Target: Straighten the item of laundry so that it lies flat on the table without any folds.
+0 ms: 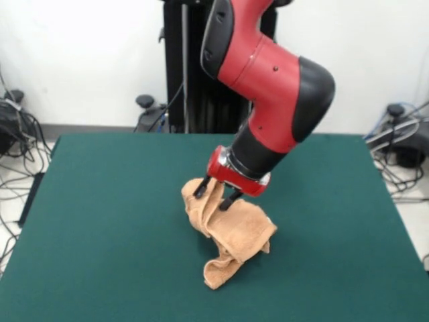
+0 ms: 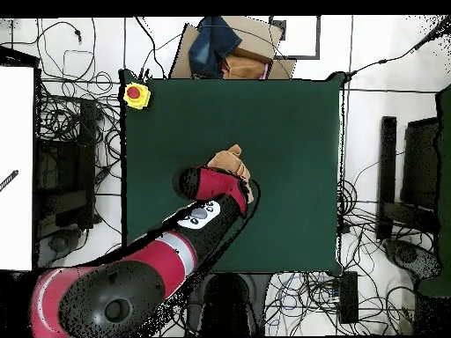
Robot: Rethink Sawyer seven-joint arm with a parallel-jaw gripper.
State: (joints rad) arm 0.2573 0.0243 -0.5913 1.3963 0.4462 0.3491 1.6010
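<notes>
The light-brown terry towel [image 1: 228, 231] lies bunched and folded near the middle of the dark green table [image 1: 100, 221]. One part of it rises in a peak, the rest trails toward the table's front. My gripper [image 1: 216, 195] is down on that raised peak, with its black fingers [image 1: 200, 189] on either side of the cloth, shut on it. In the overhead view the arm covers most of the towel [image 2: 229, 162]; only a tan lump shows beyond the wrist, and the gripper itself is hidden there. The table [image 2: 291, 132] extends well past the towel on all sides.
A yellow box with a red button [image 2: 136, 94] sits at one table corner in the overhead view. A cardboard box with cloth [image 2: 231, 48] stands beyond the table's far edge there. Cables and equipment lie on the floor around the table.
</notes>
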